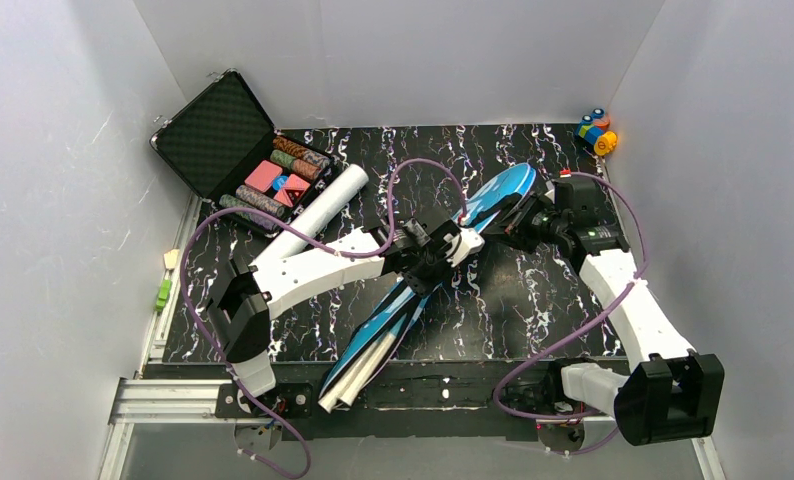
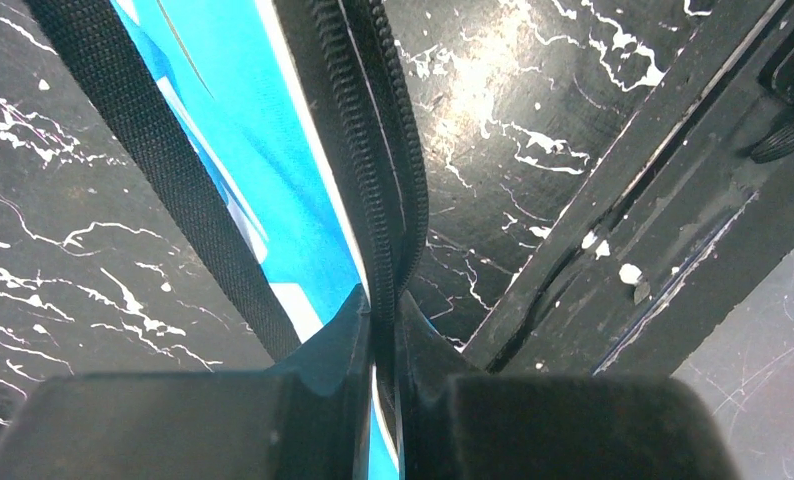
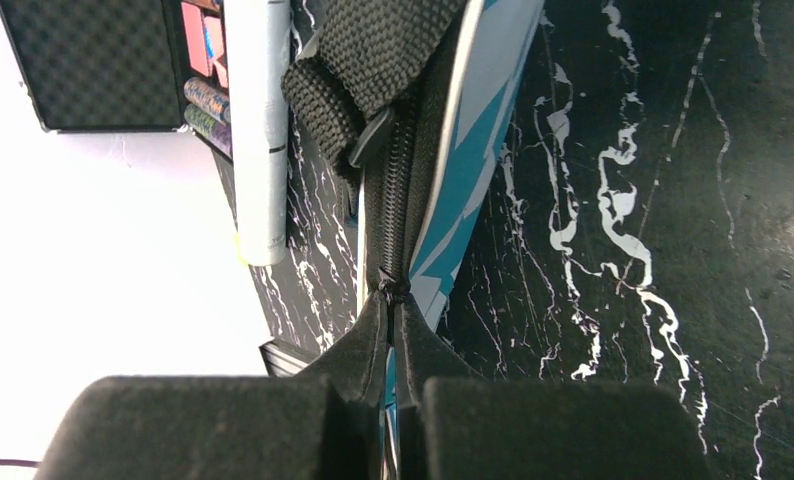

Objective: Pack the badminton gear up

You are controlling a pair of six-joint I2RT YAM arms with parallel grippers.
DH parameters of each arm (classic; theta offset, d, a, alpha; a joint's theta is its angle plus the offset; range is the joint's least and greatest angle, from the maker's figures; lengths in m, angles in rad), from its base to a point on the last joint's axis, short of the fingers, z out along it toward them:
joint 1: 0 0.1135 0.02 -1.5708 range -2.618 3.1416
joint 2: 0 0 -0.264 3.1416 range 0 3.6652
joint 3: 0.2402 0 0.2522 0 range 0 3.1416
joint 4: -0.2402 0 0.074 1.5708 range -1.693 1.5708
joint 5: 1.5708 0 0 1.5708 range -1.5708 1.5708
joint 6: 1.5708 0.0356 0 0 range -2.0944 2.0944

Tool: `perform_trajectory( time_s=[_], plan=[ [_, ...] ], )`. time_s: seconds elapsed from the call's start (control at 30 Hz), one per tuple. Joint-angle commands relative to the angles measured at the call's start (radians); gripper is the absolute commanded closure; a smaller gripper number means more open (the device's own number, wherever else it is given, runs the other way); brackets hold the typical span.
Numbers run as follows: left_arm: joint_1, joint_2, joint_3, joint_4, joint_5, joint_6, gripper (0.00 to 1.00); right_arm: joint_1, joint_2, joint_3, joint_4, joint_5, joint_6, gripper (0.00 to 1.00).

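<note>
The blue racket bag (image 1: 493,195) lies slantwise across the table, its narrow end (image 1: 358,365) at the near edge, where pale ends stick out. My left gripper (image 1: 431,262) is shut on the bag's zipped edge (image 2: 378,200) halfway along, beside the black strap (image 2: 163,170). My right gripper (image 1: 521,222) is shut on the zipper pull (image 3: 393,288) at the bag's wide end, below the folded strap (image 3: 373,60). The long white tube (image 1: 318,215) lies left of the bag and also shows in the right wrist view (image 3: 258,130). No shuttlecocks or bare rackets are in view.
An open black case of coloured chips (image 1: 235,150) stands at the back left, touching the tube's far end. A small orange-and-blue toy (image 1: 595,130) sits in the back right corner. White walls close in on three sides. A metal rail (image 1: 173,395) runs along the near edge.
</note>
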Motion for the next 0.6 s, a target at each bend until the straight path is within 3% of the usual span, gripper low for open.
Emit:
perform_trajectory(
  time_s=[0.0,0.2,0.37,0.4,0.47,0.57],
  plan=[
    [0.005,-0.041,0.038,0.041,-0.012,0.008,1.0,0.098,-0.027,-0.006,0.041,-0.07,0.023,0.99],
    [0.005,-0.047,0.036,0.042,-0.02,0.008,1.0,0.208,-0.014,-0.056,0.067,-0.068,0.054,0.99],
    [0.007,-0.053,0.059,0.031,-0.022,-0.02,1.0,0.227,-0.019,-0.079,0.073,-0.042,0.045,0.99],
    [0.013,-0.049,0.086,0.01,-0.011,-0.024,0.94,0.227,-0.017,-0.071,0.072,-0.029,0.037,0.99],
    [0.062,-0.039,0.183,-0.05,0.037,-0.043,0.61,0.227,-0.001,-0.042,0.061,-0.018,0.022,0.99],
    [0.202,-0.041,0.305,-0.087,0.21,-0.078,0.42,0.227,0.033,0.006,0.052,-0.03,0.001,0.99]
  ],
)
